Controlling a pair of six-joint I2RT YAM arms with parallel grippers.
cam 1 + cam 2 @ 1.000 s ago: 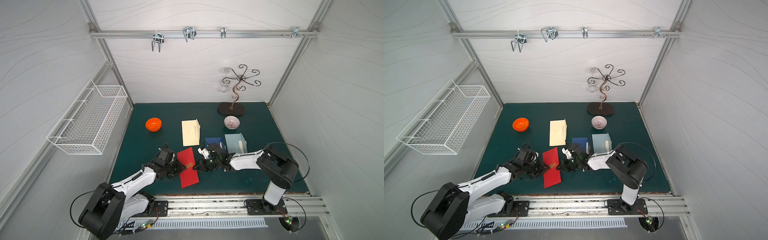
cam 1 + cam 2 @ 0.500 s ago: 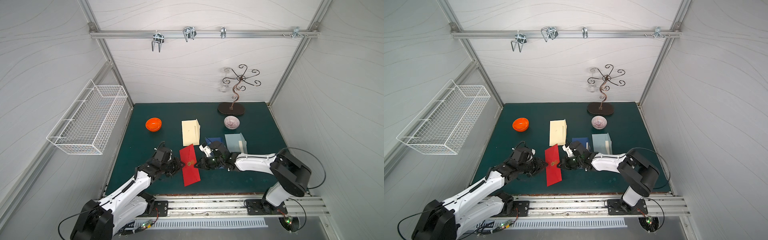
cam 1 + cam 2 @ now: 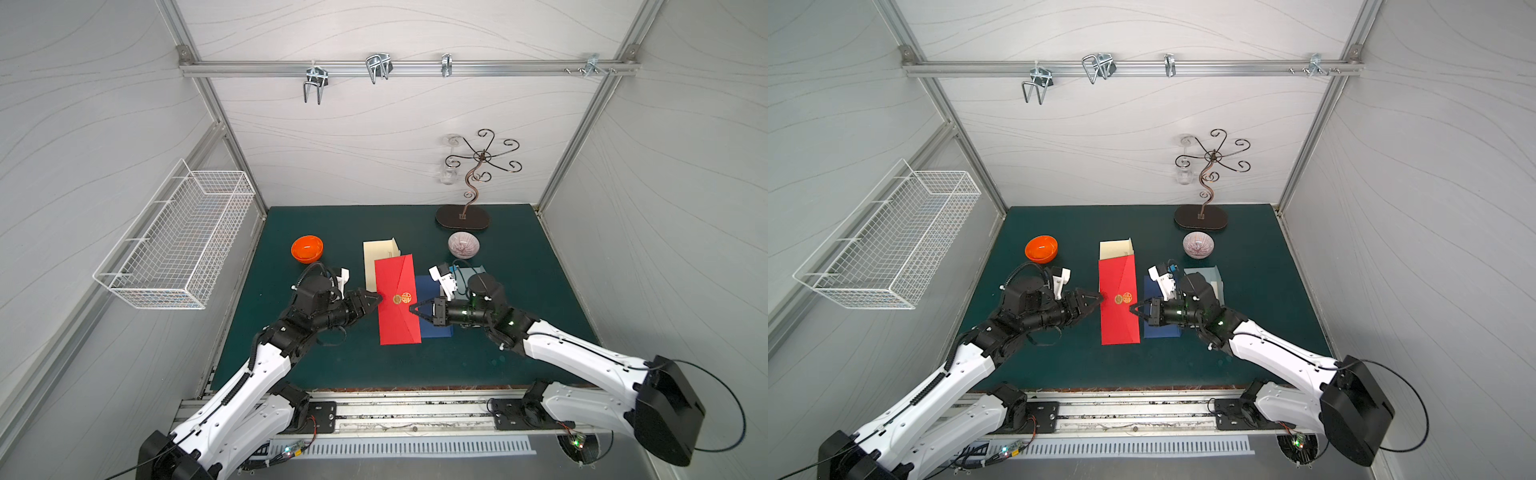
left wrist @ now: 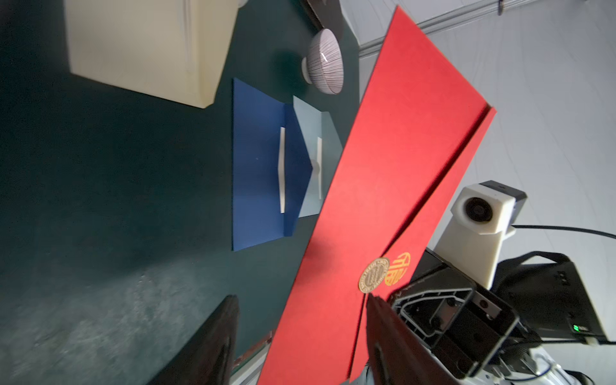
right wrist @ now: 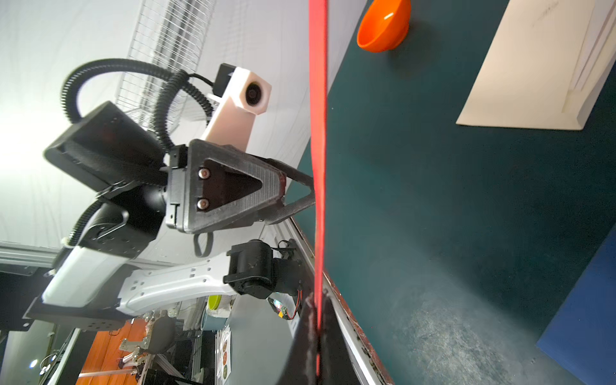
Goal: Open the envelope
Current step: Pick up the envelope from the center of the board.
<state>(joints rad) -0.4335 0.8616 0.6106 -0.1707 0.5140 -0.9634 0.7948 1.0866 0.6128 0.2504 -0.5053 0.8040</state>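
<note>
The red envelope hangs lifted above the green mat, its flap side with the gold seal facing up. My right gripper is shut on its right edge; the right wrist view shows the envelope edge-on, pinched between the fingers. My left gripper is at the left edge, open. In the left wrist view the envelope passes between the spread jaws, and one finger lies on the flap side just below the seal. The flap lies shut.
On the mat lie a cream envelope, a dark blue envelope and a light blue one. An orange bowl, a striped bowl and a curled metal stand sit further back. A wire basket hangs on the left wall.
The envelope has risen off the mat and moved toward the back, held by the right gripper. The left gripper's jaws have spread apart.
</note>
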